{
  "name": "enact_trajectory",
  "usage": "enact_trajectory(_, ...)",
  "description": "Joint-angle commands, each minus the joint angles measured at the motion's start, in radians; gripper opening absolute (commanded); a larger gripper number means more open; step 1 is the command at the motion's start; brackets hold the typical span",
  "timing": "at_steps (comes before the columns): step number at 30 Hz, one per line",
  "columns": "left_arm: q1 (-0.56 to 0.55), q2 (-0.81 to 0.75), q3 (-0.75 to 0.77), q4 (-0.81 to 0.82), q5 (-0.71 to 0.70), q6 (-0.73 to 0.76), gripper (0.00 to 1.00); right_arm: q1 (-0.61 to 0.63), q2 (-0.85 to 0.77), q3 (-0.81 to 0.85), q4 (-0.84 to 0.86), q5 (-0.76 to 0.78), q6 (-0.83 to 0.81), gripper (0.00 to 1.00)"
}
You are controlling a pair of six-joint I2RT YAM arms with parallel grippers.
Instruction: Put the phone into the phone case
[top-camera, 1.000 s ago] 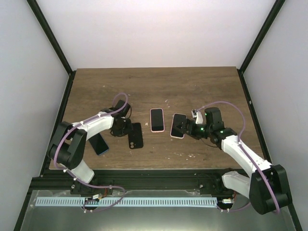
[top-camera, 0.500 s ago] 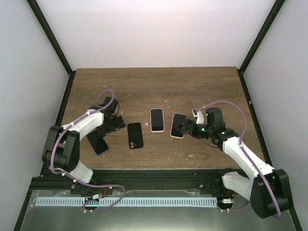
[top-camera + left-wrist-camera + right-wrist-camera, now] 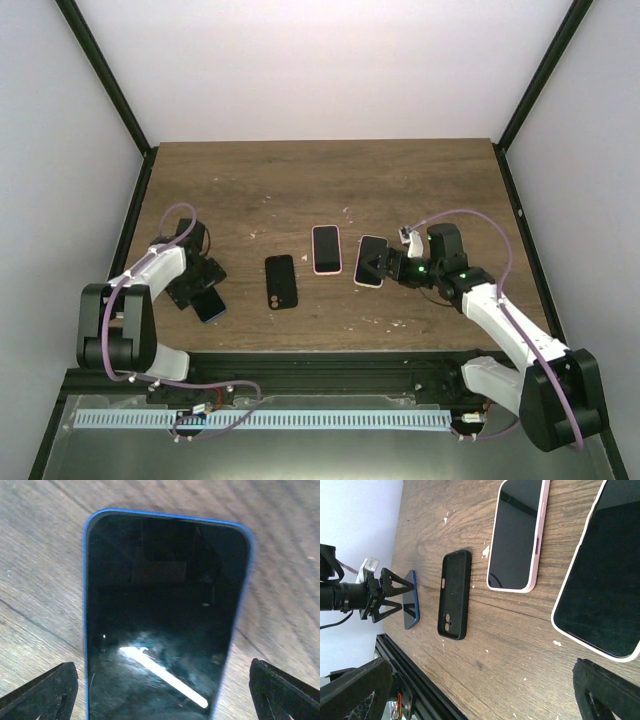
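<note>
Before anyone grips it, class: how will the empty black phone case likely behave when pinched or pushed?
The black phone case is an empty thin-walled shell, so it is probably light and would likely slide across the wooden table when nudged. With nothing inside, its sides may flex under a pinch. Lying flat, it should not roll or tip.

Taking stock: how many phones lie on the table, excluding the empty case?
3: blue phone far left, pink-edged phone at centre, pale-edged phone just right of it. None seem hidden.
</note>
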Motion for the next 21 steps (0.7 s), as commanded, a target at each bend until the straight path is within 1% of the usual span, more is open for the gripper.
enact_trajectory(1,0.044,-0.014,-0.033,0.048,0.039,0.028,0.93,0.010,0.006,0.019,0.009,-0.008,-0.015,1.00)
enact_trajectory(4,0.047,-0.006,-0.042,0.073,0.058,0.039,0.93,0.010,0.010,0.019,0.013,-0.012,-0.011,1.00)
enact_trajectory(10,0.050,0.040,-0.057,0.092,0.044,0.043,0.93,0.010,0.009,0.019,0.018,-0.015,-0.004,1.00)
enact_trajectory(18,0.053,0.017,-0.088,0.128,0.062,0.044,0.87,0.009,0.016,0.020,0.021,-0.021,-0.008,1.00)
enact_trajectory(21,0.054,-0.002,-0.111,0.176,0.114,0.047,0.87,0.010,0.014,0.019,0.022,-0.023,-0.005,1.00)
